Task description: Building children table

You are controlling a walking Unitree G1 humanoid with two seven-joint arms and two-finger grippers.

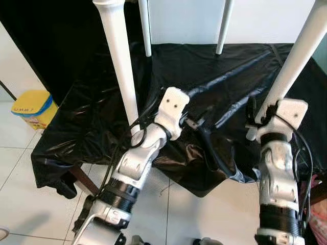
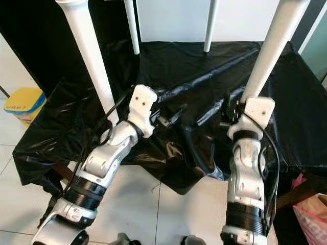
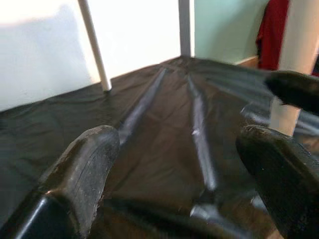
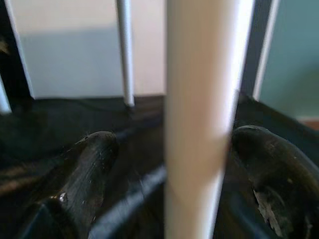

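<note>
Right gripper (image 4: 169, 164) spread wide around upright white leg (image 2: 265, 56), one pad maybe touching, axis vertical; left gripper (image 3: 179, 164) open, empty, farther off.

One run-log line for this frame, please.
left gripper: open, above black sheet | right gripper: open around white leg | near-left leg: upright

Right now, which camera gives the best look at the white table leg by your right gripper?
The right wrist view: the near right table leg stands upright between the right gripper fingers, a gap on one side. Both eye views show its length rising from the black sheet. The left wrist view catches its edge.
</note>
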